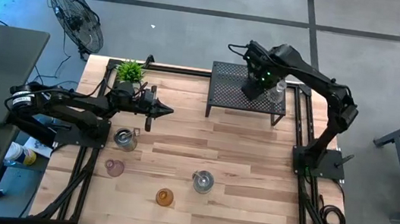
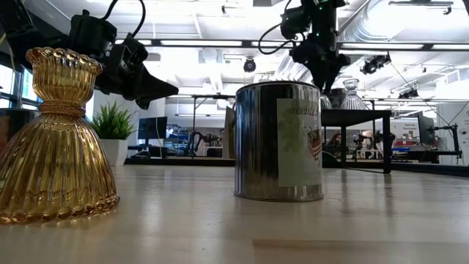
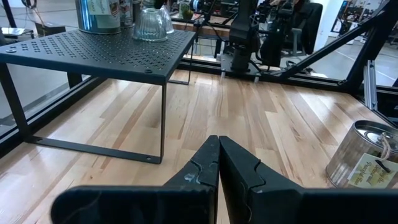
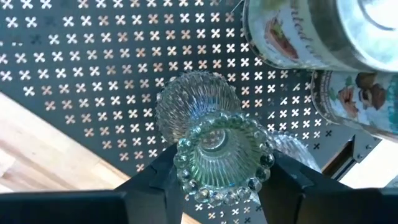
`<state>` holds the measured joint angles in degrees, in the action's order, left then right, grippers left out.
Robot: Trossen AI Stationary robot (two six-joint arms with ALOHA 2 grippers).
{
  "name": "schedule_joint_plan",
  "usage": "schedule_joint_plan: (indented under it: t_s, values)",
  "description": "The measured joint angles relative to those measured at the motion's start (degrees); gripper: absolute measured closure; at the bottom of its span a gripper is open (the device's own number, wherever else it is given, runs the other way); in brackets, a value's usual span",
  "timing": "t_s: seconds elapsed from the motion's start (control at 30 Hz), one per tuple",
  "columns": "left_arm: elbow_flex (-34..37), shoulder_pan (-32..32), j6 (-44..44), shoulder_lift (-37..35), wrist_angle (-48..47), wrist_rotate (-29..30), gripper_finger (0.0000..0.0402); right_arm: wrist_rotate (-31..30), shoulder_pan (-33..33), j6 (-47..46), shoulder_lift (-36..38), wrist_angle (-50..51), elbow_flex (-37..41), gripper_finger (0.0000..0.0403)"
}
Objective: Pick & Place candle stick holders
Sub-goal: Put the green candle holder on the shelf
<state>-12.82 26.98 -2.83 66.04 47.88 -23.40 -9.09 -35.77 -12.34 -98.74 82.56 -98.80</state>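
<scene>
My right gripper [image 1: 253, 86] is over the black mesh rack [image 1: 233, 93] at the far right, part open around a greenish glass candle stick holder [image 4: 224, 155]. A clear holder [image 3: 152, 22] and labelled tins [image 4: 298, 31] stand on the rack. On the table stand a silvery tin-like holder [image 1: 126, 138], a pink holder [image 1: 114, 167], an amber holder [image 1: 165, 196] and a second silvery holder [image 1: 202, 181]. The amber holder [image 2: 55, 139] and a silvery tin [image 2: 278, 139] show close up in the low view. My left gripper [image 1: 168, 110] is shut and empty above the table's left half. My right gripper has the greenish holder's beaded upper cup [image 4: 186, 168] between its two fingers, one on each side. The fingers come from above, pointing down. The holder stands upright, its wide base [image 4: 196, 102] down at the rack's mesh top. I cannot tell whether the base rests on it.
A green potted plant [image 1: 131, 71] stands at the far left, behind my left gripper. A fan [image 1: 78, 17] stands off the table's far left corner. Bare wood lies between the rack and the holders near the front.
</scene>
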Motion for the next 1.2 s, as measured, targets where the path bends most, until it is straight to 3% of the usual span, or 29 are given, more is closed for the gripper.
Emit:
schedule_joint_plan:
  t_s: [0.23, 0.53, 0.77, 1.2]
  values:
    - [0.00, 0.00, 0.00, 0.00, 0.00, -0.02, 0.0397, -1.85, -0.20, 0.13, 0.00, -0.12, 0.00, 0.0236]
    - [0.00, 0.00, 0.00, 0.00, 0.00, 0.00, 0.0397, -4.12, -0.37, 0.28, 0.00, -0.26, 0.04, 0.0255]
    - [0.00, 0.00, 0.00, 0.00, 0.00, 0.02, 0.0397, -4.81, -0.37, 0.40, 0.00, -0.60, 0.07, 0.0227]
    - [0.00, 0.00, -0.02, 0.00, 0.00, 0.05, 0.0397, -7.45, -0.58, -0.23, 0.00, -0.78, 0.07, 0.0222]
